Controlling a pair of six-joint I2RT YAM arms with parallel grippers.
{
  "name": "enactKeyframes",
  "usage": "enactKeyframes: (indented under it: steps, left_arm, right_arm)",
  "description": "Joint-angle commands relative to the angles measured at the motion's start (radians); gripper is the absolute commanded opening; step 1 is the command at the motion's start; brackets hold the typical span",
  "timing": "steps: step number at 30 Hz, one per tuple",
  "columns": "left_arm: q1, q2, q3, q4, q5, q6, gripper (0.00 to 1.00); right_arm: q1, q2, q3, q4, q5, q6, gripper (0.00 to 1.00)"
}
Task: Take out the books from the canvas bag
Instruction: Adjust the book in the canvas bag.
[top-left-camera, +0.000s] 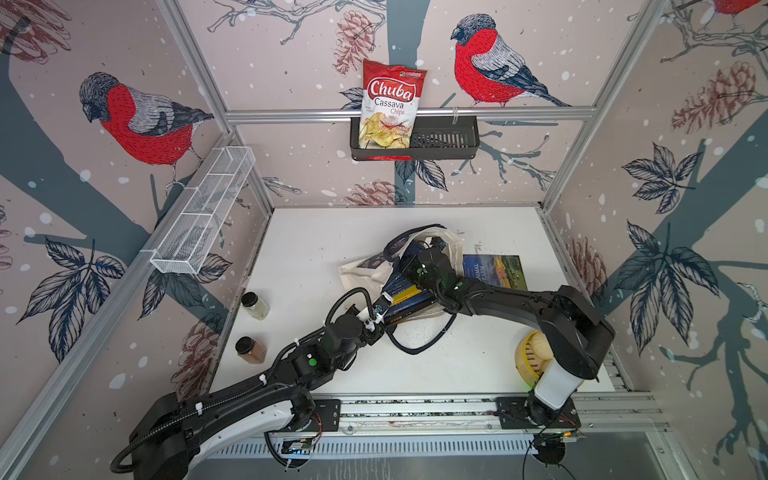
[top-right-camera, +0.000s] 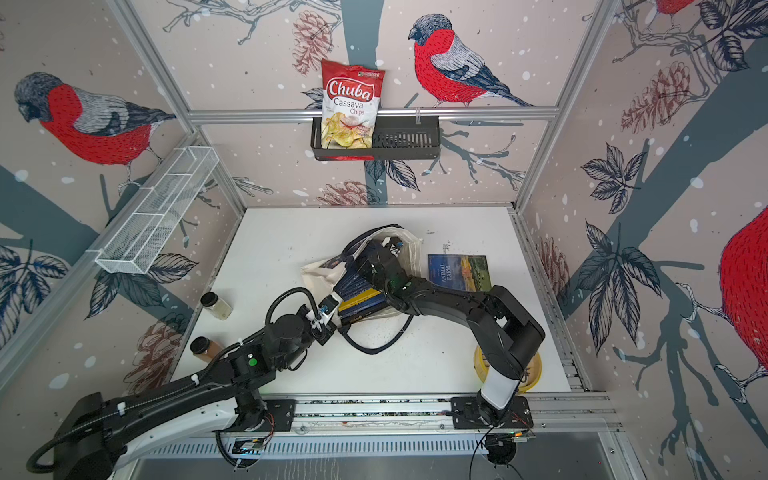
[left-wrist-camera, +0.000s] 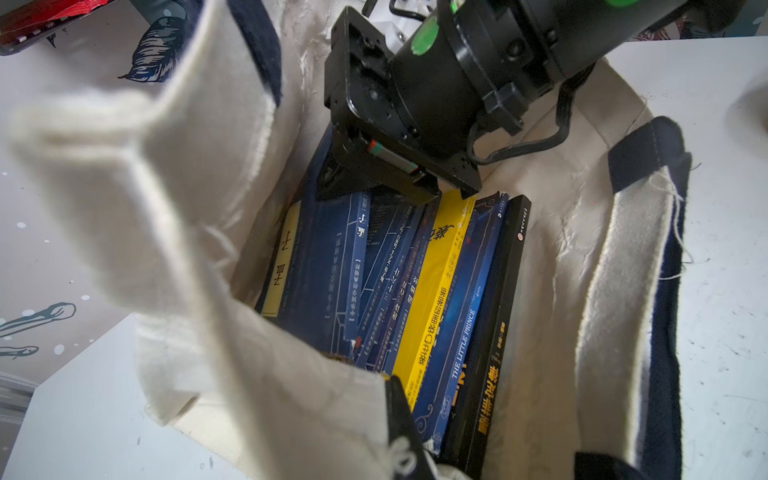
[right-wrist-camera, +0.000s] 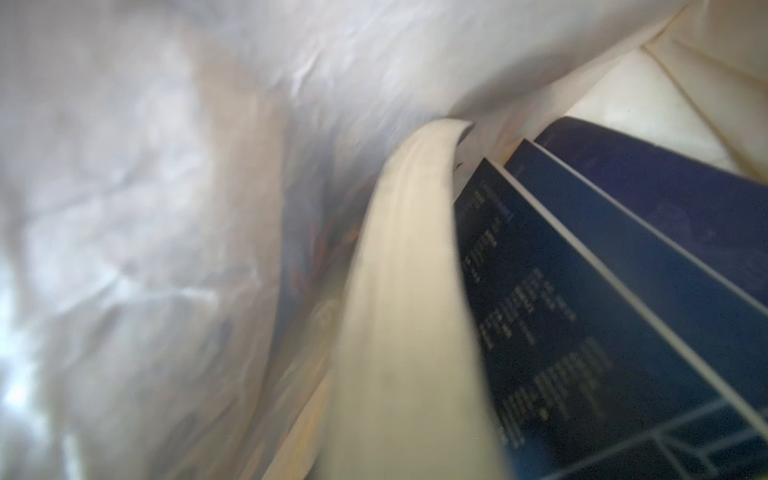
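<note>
The canvas bag (top-left-camera: 365, 270) (top-right-camera: 320, 270) stands upright mid-table, mouth upward. Several navy and yellow books (top-left-camera: 409, 297) (top-right-camera: 361, 299) (left-wrist-camera: 436, 291) stand packed inside, one titled The Little Prince (left-wrist-camera: 461, 345). My left gripper (top-left-camera: 384, 301) (top-right-camera: 328, 305) (left-wrist-camera: 399, 419) is shut on the cloth rim of the bag's mouth and holds it apart. My right gripper (top-left-camera: 432, 245) (left-wrist-camera: 399, 195) reaches deep inside, over the books' far ends. In the right wrist view a bent book's pale page edge (right-wrist-camera: 395, 311) runs in between its jaws. Its fingers are hidden.
An Animal Farm book (top-left-camera: 496, 272) lies flat to the right of the bag. The bag's navy handle (top-left-camera: 415, 340) loops across the table in front. Two spice jars (top-left-camera: 255, 305) (top-left-camera: 250, 350) stand at the left; a yellow round object (top-left-camera: 534, 361) sits under the right arm.
</note>
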Motion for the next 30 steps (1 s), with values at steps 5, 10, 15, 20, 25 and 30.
enactKeyframes:
  steps: [5,10,15,20,25,30]
  left_arm:
    - [-0.004,-0.01,0.007,0.065,0.024,0.023,0.0]
    - [-0.004,-0.007,0.007,0.067,0.027,0.022,0.0]
    - [-0.004,0.0,0.009,0.063,0.026,0.021,0.0]
    - [-0.004,0.0,0.01,0.065,0.024,0.021,0.0]
    - [-0.004,0.001,0.009,0.065,0.023,0.021,0.0]
    - [-0.004,0.003,0.009,0.064,0.023,0.022,0.0]
  right_arm:
    - [0.007,-0.043,-0.022,-0.123,0.016,0.005,0.46]
    - [0.006,-0.082,-0.07,-0.142,0.018,0.016,0.51]
    - [0.009,-0.127,-0.07,-0.175,0.014,0.005,0.53]
    - [0.006,-0.162,-0.099,-0.163,-0.016,0.04,0.52]
    - [0.04,-0.188,-0.094,-0.162,0.016,0.035,0.51]
    - [0.001,-0.153,-0.114,-0.103,-0.018,0.034,0.52]
